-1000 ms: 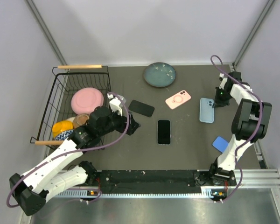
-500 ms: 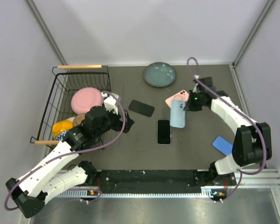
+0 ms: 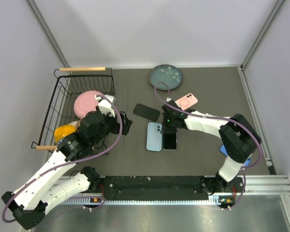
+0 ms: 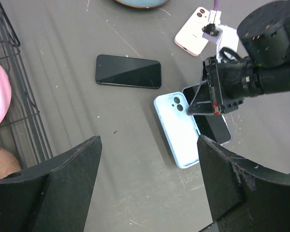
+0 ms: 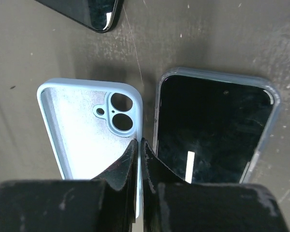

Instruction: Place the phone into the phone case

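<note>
- The right hand is pinched nearly closed on the long right wall of the light blue phone case, 1 finger inside the shell and 1 outside it
- The phone case lies open side up at mid-bench, camera cut-out at the far end; whether it rests fully on the surface or is just lifted cannot be told
- The phone lies screen up just beside the case on its right, long axes parallel, both running near to far
- The outer finger sits in the narrow gap between the 2 items, so the phone is immediately right of the right hand
- The left hand is spread wide and holds nothing, left of the case and near it
- Judgement: the right arm is nearer the phone, but must let go of the case first
- A second dark phone lies farther back, a possible mix-up
</note>
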